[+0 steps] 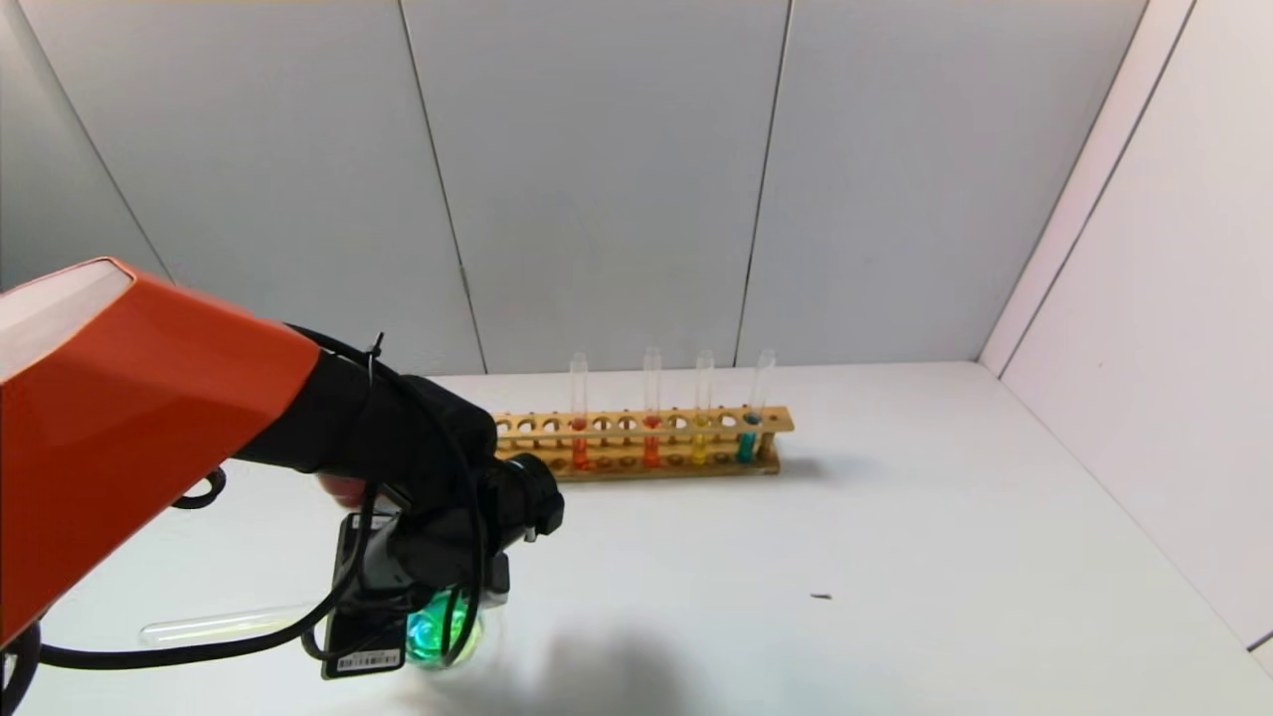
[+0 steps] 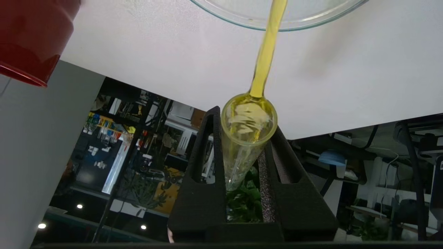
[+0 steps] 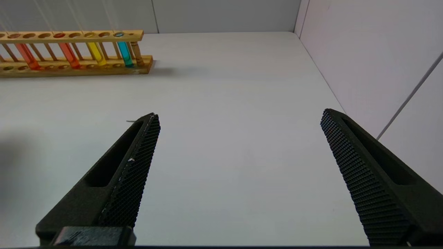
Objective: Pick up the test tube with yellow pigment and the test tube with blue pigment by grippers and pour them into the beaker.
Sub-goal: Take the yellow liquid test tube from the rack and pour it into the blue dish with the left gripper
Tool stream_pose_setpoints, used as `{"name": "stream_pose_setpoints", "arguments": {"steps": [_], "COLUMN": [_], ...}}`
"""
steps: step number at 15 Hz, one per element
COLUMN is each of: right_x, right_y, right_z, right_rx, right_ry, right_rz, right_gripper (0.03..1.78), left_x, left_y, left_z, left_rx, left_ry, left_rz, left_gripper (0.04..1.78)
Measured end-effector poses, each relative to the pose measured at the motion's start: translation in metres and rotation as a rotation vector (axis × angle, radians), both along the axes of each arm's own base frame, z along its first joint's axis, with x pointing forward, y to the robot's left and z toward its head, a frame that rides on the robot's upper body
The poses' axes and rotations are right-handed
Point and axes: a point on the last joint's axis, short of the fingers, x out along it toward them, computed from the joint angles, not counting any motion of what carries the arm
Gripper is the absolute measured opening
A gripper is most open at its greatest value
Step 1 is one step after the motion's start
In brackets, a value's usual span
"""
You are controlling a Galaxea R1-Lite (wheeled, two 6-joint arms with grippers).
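Yellow pour into my glass beaker (image 2: 277, 20).
My left gripper (image 2: 242, 145) clamps a slim clear test tube (image 2: 247, 138), yellow liquid streaming out; right gripper (image 3: 238, 138) textured fingers stand apart.

White table (image 1: 945, 517) with wooden rack (image 1: 636, 459), beaker (image 1: 443, 636), red cup (image 2: 27, 38).

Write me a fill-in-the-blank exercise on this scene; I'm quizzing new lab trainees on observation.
1. The left end effector grips the held test tube, pouring ____ liquid into the beaker.
2. The right end effector has its jaws ____.
3. The wooden rack holds ____ upright tubes.
4. The rack tube nearest the rack's right end contains ____ liquid.

Missing words: yellow; open; four; blue
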Motion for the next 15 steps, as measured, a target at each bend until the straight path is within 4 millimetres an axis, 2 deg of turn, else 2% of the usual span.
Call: {"name": "stream_pose_setpoints", "arguments": {"steps": [8, 15], "right_x": [0.000, 0.000], "right_y": [0.000, 0.000], "right_z": [0.000, 0.000], "right_rx": [0.000, 0.000], "right_ry": [0.000, 0.000], "right_rz": [0.000, 0.000], "right_gripper": [1.70, 1.70], "left_x": [0.008, 0.008], "left_y": [-0.021, -0.027], "left_z": [0.020, 0.012], "left_rx": [0.096, 0.123], "left_ry": [0.126, 0.168], "left_rz": [-0.041, -0.046], "left_gripper": [0.32, 0.32]}}
